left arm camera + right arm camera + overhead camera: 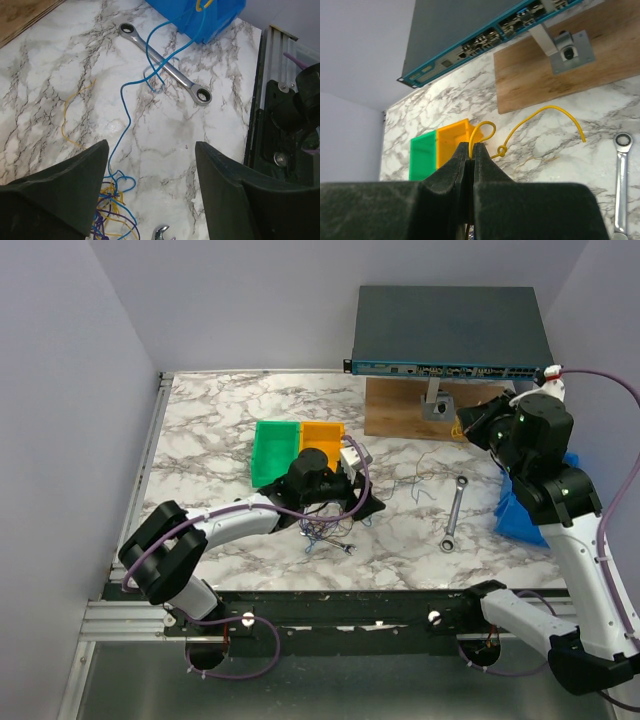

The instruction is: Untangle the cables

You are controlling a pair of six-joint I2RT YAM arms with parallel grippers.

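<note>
**Two arms, two tools, seen from three cameras.** My left tool [150, 167] stands low over the marble table [220, 410]. Its two fingers [65, 195] are spread wide, and a blue cable shows in the gap between them.

The cables [325, 530] lie as one small tangle on the table, just on the near side of that tool in the overhead view. In the left wrist view the tangle sits beside the left-hand finger and shows blue, yellow and purple strands.

One blue cable [124, 115] runs out of the tangle, loops across the larger steel wrench [165, 70] and carries on to the one blue bag [215, 15]. One loose yellow strand [70, 120] curves on the table to the left of the blue cable, apart from that wrench.

My right tool [471, 147] is raised at the far right of the table. Its two fingers are pressed together, pinching one yellow cable [545, 110]. That cable carries a single small knot just beyond the fingertips, then arcs free to the right.

Past the right tool lie one wooden board [560, 70] and one network switch [470, 35] held above it on a metal bracket. There are also two bins side by side — one green bin [422, 155] and one orange bin [451, 145], touching along their long sides
</note>
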